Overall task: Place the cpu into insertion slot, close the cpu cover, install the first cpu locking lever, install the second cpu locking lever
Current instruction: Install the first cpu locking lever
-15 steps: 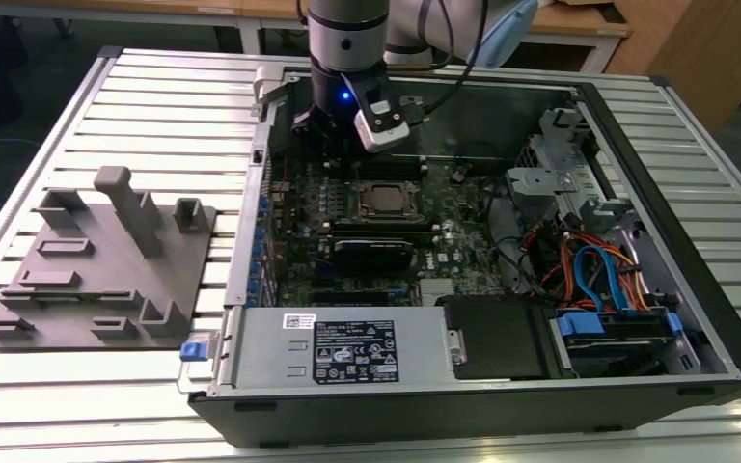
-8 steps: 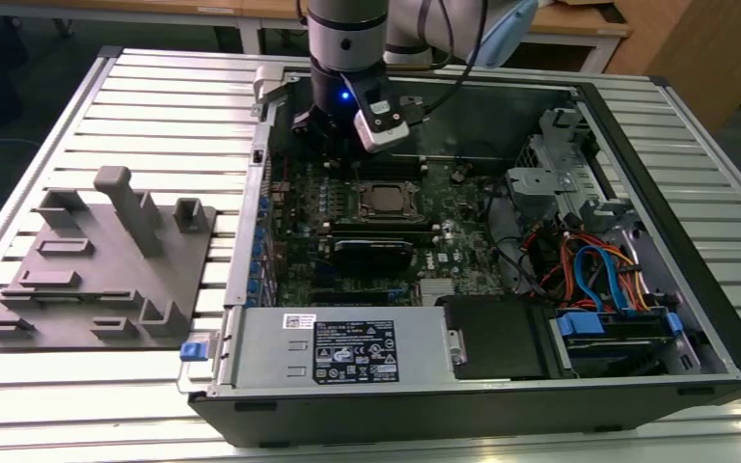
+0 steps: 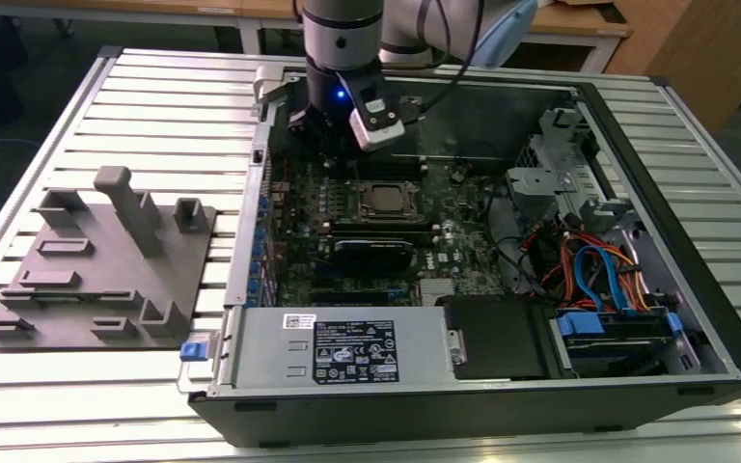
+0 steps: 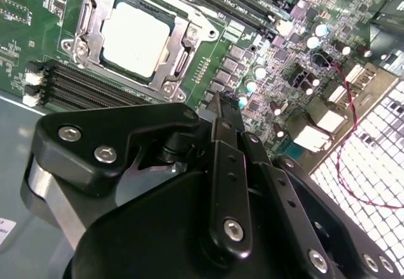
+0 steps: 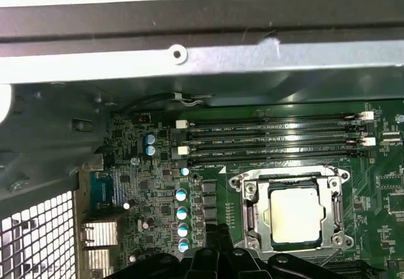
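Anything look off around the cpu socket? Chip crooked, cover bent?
Nothing stands out. In both wrist views the cpu sits square in the cut-out of the cpu cover, which lies flat; no damage shows.

Little print can be made out clearly enough to read. A black label (image 3: 355, 352) with white lettering and small symbols sits on the silver power supply box (image 3: 267, 367), well apart from the cpu (image 3: 380, 200). A small white sticker (image 3: 298, 321) lies just beside that label. In the first wrist view, tiny white lettering runs along the memory slots (image 5: 271, 141) just beside the cpu.
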You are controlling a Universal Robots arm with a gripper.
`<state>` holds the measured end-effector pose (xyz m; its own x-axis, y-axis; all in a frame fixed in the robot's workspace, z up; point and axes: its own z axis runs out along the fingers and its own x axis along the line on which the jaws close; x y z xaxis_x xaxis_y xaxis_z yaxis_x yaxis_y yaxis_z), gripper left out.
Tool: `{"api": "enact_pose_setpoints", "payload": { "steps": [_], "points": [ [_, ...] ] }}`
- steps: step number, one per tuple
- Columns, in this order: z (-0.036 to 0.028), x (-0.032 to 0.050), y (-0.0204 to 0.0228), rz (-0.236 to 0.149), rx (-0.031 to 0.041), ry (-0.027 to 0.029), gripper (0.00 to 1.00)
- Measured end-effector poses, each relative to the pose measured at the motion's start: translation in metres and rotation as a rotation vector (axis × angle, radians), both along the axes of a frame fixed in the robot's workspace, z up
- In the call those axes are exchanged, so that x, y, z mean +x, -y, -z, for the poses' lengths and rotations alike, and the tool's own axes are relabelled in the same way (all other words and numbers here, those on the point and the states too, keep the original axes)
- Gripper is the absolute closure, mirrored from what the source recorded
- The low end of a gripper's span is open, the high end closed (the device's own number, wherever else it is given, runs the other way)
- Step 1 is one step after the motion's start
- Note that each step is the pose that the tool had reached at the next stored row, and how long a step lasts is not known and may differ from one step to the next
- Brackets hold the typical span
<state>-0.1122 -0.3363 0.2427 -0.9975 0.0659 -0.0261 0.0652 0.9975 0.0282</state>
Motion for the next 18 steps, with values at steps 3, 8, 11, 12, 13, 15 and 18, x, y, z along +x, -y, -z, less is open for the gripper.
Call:
{"api": "enact_pose_setpoints", "payload": {
  "steps": [3, 8, 11, 12, 13, 15, 18],
  "points": [
    [-0.0036, 0.0000, -0.0012, 0.000, 0.0011, 0.0002, 0.90],
    [-0.0076, 0.0000, -0.0041, 0.000, 0.0014, 0.0001, 0.90],
    [-0.0078, 0.0000, -0.0080, 0.000, 0.0015, 0.0001, 0.90],
    [-0.0078, 0.0001, -0.0104, 0.000, 0.0015, 0.0001, 0.90],
    [-0.0079, 0.0001, -0.0133, 0.000, 0.0014, 0.0000, 0.90],
    [-0.0079, 0.0000, -0.0174, 0.000, 0.0015, 0.0001, 0.90],
    [-0.0079, 0.0000, -0.0191, 0.000, 0.0014, 0.0000, 0.90]
  ]
}}
